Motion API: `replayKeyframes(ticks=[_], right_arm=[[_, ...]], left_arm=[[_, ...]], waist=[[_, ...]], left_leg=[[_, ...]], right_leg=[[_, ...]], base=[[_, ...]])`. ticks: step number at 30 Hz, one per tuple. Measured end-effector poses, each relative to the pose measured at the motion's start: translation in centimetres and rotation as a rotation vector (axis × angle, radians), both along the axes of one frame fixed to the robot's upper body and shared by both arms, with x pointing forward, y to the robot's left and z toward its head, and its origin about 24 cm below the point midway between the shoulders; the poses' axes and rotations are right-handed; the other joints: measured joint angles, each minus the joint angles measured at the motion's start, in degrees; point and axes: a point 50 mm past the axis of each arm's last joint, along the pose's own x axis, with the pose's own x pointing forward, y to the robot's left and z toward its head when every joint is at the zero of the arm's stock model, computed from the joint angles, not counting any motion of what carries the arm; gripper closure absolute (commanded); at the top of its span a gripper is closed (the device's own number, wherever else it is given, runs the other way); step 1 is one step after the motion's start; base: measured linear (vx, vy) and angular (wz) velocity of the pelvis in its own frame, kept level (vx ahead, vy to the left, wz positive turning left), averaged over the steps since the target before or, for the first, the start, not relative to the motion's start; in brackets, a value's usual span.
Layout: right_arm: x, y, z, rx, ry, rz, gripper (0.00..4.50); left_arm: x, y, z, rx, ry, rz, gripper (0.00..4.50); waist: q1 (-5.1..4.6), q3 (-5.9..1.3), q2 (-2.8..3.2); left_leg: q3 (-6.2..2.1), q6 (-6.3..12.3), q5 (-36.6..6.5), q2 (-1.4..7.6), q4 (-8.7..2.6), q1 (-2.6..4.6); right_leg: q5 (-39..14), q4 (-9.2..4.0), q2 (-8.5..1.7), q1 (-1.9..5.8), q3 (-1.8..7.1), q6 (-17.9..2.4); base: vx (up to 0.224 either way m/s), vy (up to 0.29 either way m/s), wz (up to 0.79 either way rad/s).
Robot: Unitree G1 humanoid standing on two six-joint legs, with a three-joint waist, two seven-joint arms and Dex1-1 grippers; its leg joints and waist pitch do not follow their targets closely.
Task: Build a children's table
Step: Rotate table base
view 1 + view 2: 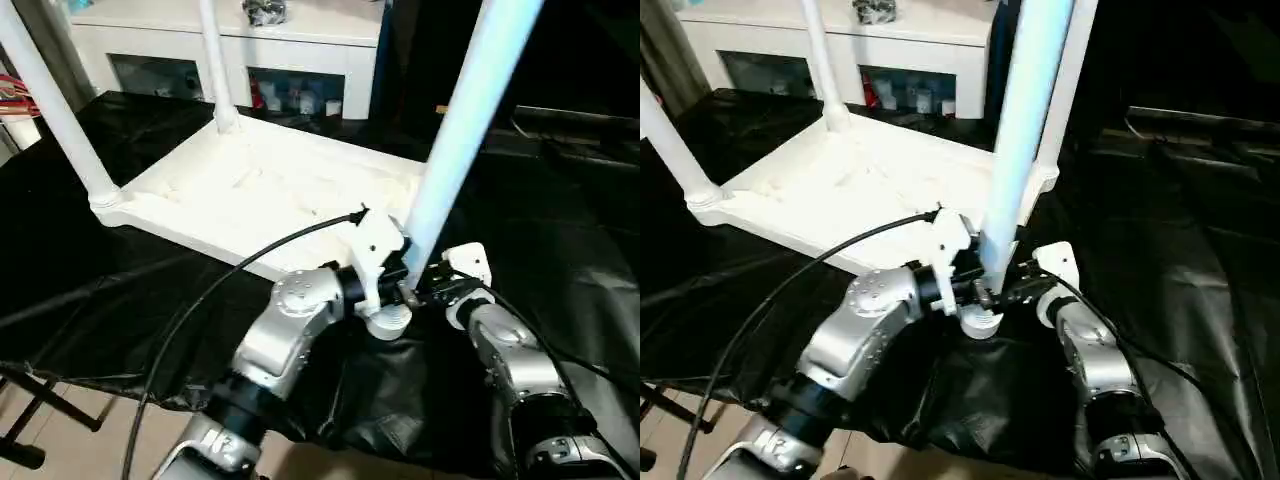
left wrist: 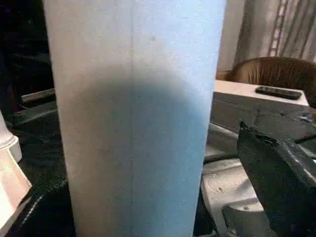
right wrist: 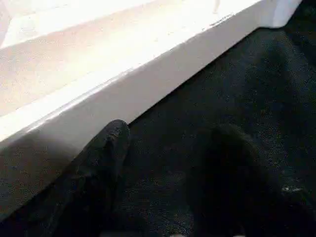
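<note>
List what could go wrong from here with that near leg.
The near leg stands tall at the table top's near corner socket, with the left gripper low on it; if it is not fully seated, it may tip.

That socket sits near the edge of the black-covered surface, so pushing down could shove the top off it.

The right gripper is close beside the leg and may bump it.

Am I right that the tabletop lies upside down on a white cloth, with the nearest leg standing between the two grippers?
Not quite: the cloth is black, not white, as the left eye view shows. The tabletop does lie upside down, and the nearest leg stands between the left gripper and right gripper.
</note>
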Motion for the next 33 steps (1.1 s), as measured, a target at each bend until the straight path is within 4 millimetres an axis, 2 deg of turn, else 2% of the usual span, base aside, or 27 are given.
replayKeyframes(ticks=[6,13,16,26,29,33], right_arm=[[0.0,-0.1,0.0,0.009,-0.003,0.006,1.37],[-0.2,-0.2,0.0,0.036,0.005,0.044,1.37],[0.6,-0.5,0.3,0.019,0.004,0.015,1.37],[2.6,-1.7,1.5,-0.030,0.005,-0.015,1.37],[3.0,-1.8,1.4,-0.015,0.027,-0.029,1.37],[3.3,-1.3,1.1,0.013,0.042,-0.030,1.37]], left_arm=[[0.1,-0.4,0.1,-0.014,0.008,-0.018,0.06],[-0.2,0.3,0.3,-0.016,0.012,-0.086,0.06],[-0.3,1.1,0.8,0.002,-0.022,-0.115,0.06],[-1.5,4.8,1.5,0.049,-0.051,-0.170,0.06],[-1.9,5.2,1.7,0.048,-0.037,-0.175,0.06],[-2.2,5.4,1.8,0.039,-0.008,-0.180,0.06]], waist=[[-0.11,-0.01,0.12],[-0.17,-0.01,0.13],[-0.27,0.02,0.22],[0.51,0.04,0.48],[0.72,0.04,0.48],[0.38,0.05,0.48]], left_leg=[[-0.01,0.01,0.0,0.02,-0.02,-0.02],[0.00,0.05,0.0,0.02,-0.02,0.00],[0.00,0.05,0.0,0.02,-0.03,0.00],[0.03,0.04,0.0,0.02,-0.02,0.02],[0.06,0.04,0.0,0.02,-0.02,0.02],[0.06,0.04,0.0,0.02,-0.02,-0.03]], right_leg=[[0.0,-0.03,0.02,-0.03,-0.01,0.0],[0.0,-0.12,0.02,-0.08,0.00,0.0],[0.0,-0.07,0.02,-0.10,0.00,0.0],[0.0,-0.04,-0.01,-0.13,-0.05,0.0],[0.0,-0.06,-0.01,-0.15,-0.08,0.0],[0.0,-0.05,0.00,-0.23,-0.06,0.0]], base=[[0.000,0.000,0.00],[0.000,0.000,0.00],[0.000,0.000,0.00],[0.000,0.000,0.00],[0.000,0.000,0.00],[0.000,0.000,0.00]])
